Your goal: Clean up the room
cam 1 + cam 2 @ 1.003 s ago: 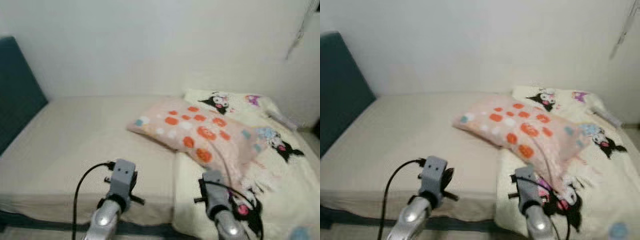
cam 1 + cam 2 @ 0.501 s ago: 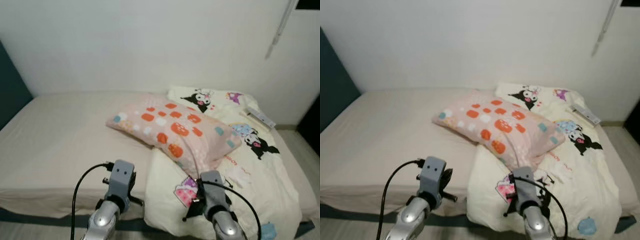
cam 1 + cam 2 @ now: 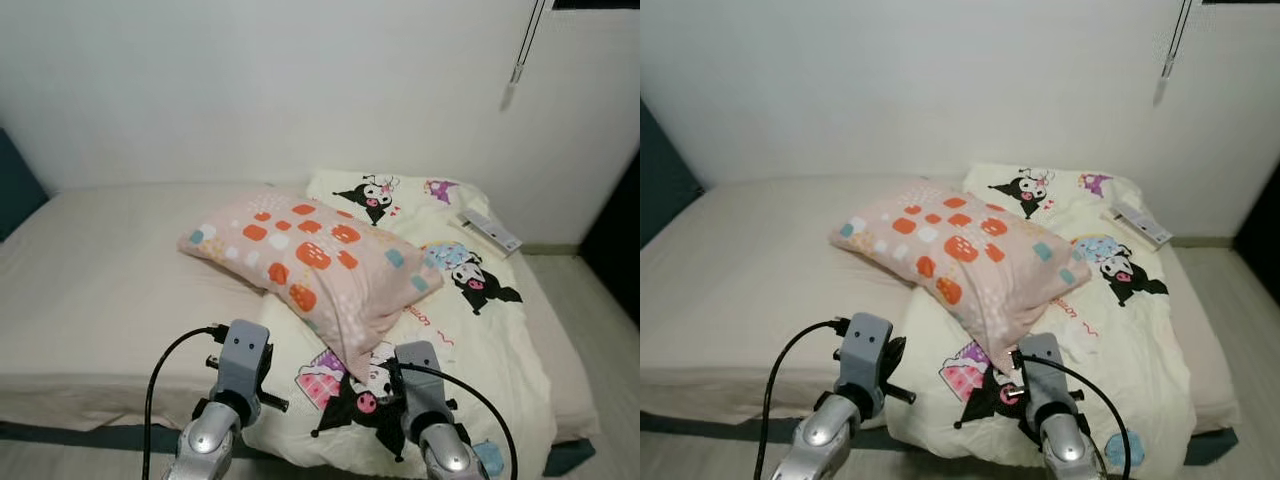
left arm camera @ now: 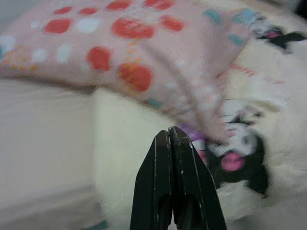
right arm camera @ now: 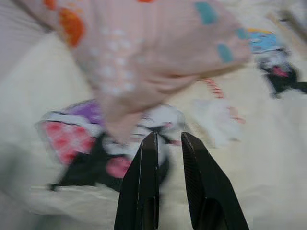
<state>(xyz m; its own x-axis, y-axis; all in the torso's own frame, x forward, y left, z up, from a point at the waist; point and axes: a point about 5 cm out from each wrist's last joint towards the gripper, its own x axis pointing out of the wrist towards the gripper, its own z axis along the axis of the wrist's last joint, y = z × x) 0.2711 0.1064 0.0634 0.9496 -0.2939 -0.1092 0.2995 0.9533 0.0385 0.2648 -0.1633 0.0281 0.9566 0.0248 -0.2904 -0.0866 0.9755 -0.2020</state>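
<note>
Left gripper [image 4: 173, 139]: I read fingers pressed together, empty, before the pillow.
Right gripper [image 5: 169, 141]: narrow gap, empty.
Pillow [image 3: 305, 255]: askew across blanket [image 3: 480, 330]; grabbing it could drag the blanket.
Remote [image 3: 490, 232]: beyond the pillow, may slide off.

You see a pale pink pillow with orange and white patches [image 3: 312, 268] at the centre of a beige-sheeted bed [image 3: 100, 290], its 4 o'clock end lying over a cream cartoon-print blanket [image 3: 480, 330]. A white remote-shaped object [image 3: 491, 232] rests on the blanket at 2 o'clock. Two silver arms [image 3: 228, 400] rise at 6 o'clock.
</note>
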